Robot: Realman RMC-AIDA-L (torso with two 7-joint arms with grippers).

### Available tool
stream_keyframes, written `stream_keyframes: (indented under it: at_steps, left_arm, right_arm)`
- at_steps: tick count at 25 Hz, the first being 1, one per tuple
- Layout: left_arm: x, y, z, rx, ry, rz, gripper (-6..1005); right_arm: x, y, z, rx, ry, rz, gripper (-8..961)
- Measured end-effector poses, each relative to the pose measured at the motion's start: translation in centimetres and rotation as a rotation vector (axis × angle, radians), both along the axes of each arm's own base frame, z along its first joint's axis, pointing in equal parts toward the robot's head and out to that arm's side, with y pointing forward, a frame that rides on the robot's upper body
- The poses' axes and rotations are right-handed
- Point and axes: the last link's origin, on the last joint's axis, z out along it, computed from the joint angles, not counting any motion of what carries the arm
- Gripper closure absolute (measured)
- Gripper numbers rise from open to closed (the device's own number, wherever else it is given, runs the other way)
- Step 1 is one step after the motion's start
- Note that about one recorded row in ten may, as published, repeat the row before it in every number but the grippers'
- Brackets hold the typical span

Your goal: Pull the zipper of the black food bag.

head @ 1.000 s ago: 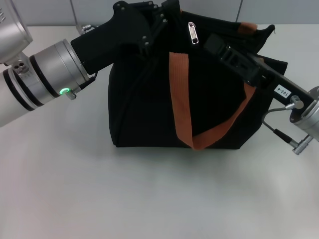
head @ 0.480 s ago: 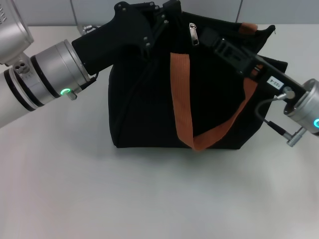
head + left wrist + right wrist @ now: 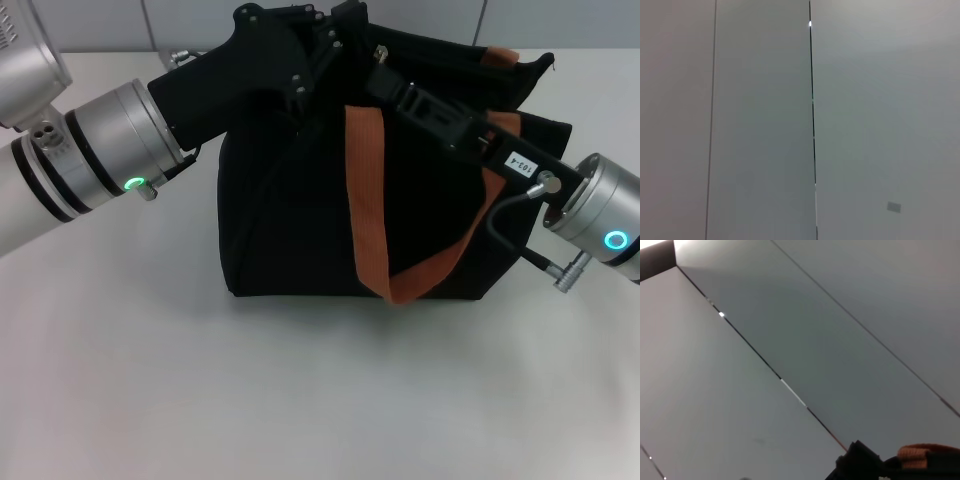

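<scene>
Finger states unclear; both grippers (image 3: 340,25) (image 3: 385,70) reach slanting onto the black food bag (image 3: 290,220) top.

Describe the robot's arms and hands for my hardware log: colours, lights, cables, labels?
Both arms have silver cylindrical wrists and matte black angular hands. The left hand follows a wrist with black bands and a green ring light. The right hand carries a white label; its wrist shows a cyan ring light and a looped grey cable.

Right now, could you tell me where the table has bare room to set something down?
The table is bare in front of the black food bag. It is crowded at the bag's top, where the left gripper and right gripper meet.
</scene>
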Motion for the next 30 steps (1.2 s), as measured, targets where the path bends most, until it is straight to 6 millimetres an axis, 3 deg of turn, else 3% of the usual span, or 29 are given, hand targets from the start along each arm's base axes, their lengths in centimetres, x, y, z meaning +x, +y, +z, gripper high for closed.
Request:
stream_keyframes:
  at_steps: [23, 30]
  left_arm:
    - [0.23, -0.03, -0.12, -0.006, 0.003, -0.01, 972]
    - [0.26, -0.2, -0.19, -0.011, -0.01, -0.008, 972]
  right_arm:
    - [0.11, 0.1, -0.07, -0.031, 0.021, -0.033, 721]
    - [0.21, 0.13, 0.0, -0.034, 0.021, -0.038, 874]
